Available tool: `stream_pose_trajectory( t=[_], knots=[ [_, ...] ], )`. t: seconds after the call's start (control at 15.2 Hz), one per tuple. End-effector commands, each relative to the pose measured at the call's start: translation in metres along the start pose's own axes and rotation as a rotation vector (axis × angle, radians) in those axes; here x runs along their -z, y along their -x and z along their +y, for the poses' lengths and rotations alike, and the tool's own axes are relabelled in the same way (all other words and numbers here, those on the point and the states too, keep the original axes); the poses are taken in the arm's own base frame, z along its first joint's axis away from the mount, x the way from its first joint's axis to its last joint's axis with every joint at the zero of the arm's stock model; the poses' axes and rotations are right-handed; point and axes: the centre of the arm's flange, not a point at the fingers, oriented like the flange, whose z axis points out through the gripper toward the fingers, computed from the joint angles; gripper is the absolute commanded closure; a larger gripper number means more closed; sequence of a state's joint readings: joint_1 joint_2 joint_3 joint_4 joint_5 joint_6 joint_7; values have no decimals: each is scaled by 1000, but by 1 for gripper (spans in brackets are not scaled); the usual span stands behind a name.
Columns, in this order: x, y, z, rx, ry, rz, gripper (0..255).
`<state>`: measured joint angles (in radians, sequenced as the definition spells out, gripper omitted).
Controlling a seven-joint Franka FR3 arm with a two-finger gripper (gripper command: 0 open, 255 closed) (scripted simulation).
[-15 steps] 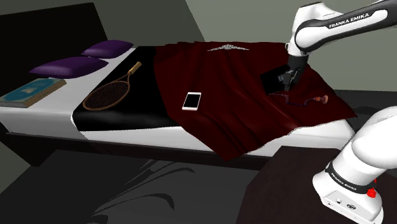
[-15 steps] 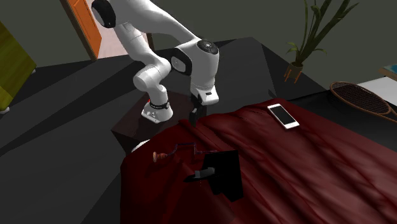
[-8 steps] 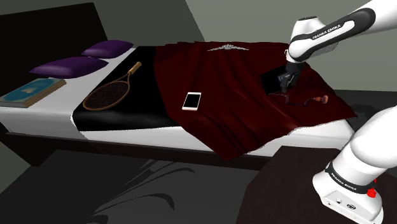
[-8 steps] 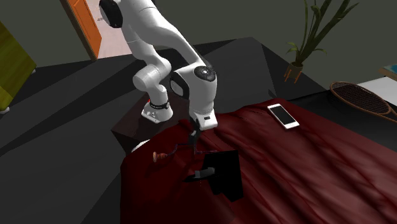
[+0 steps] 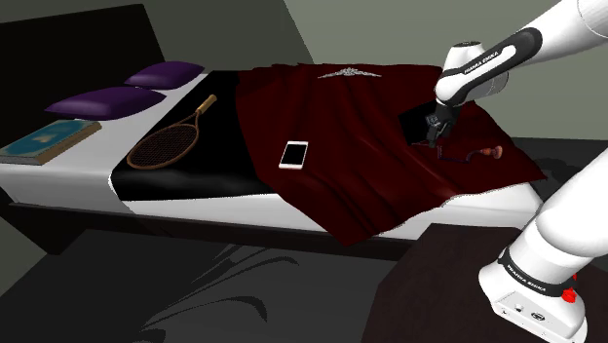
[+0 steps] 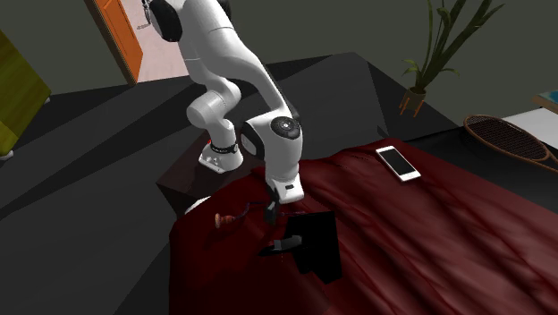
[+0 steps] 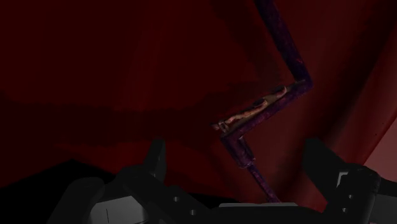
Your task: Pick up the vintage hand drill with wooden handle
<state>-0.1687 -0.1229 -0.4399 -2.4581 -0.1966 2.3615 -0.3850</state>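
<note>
Arm dropped lower twd hand drill [image 7: 261, 105], jaws spread apart astride it, on red blanket [image 5: 341, 117]

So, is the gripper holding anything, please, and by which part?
Nothing is held: the gripper stands open astride the hand drill, fingers not touching it.
</note>
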Motion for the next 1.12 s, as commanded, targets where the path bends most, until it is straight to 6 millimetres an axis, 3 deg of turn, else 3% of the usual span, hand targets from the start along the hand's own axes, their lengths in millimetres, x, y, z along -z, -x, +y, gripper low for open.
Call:
stream_pose_trajectory(
  t=[0.0, 0.2, 0.26, 0.86, 1.06],
  knots=[
    [-10, 0, -1, 0, 0, 1, 0],
    [-18, 0, -2, 0, 0, 1, 0],
    [-18, 0, -1, 0, 0, 1, 255],
    [-18, 0, -2, 0, 0, 1, 255],
    [-2, 0, 0, 0, 0, 1, 255]
  ],
)
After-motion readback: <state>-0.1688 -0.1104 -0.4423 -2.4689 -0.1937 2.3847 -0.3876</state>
